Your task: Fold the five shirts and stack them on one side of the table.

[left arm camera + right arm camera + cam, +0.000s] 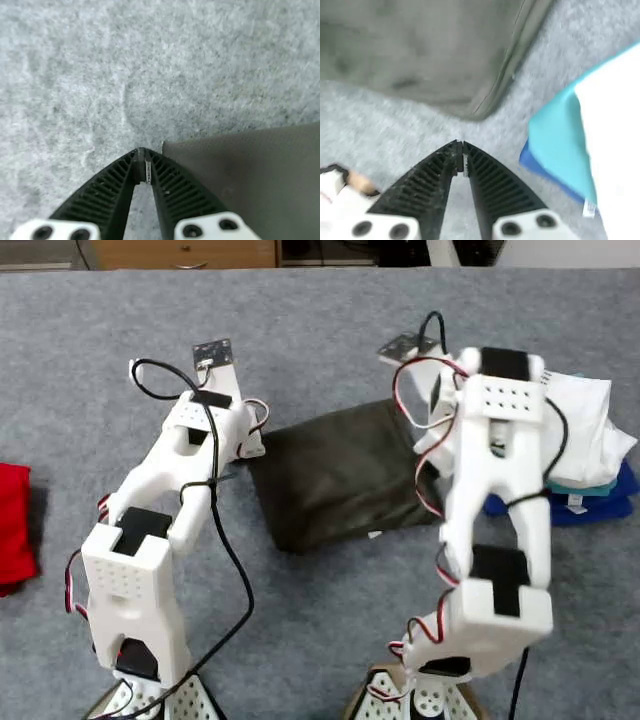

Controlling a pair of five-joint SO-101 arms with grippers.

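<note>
Pincers tip-down, pressed together: left pincer point(142, 167) at dark shirt point(340, 475) corner, right pincer point(460, 150) between it and stack point(585, 430).

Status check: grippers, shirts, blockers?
Both shut, empty: left gripper at corner of dark shirt, right gripper between it and stack. Dark shirt folded, unstacked. Red shirt lies apart.

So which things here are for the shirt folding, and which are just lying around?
For the job: dark shirt, red shirt, and the stacked white shirt, teal shirt, blue shirt.
Just lying about: wooden cabinet behind the table.
</note>
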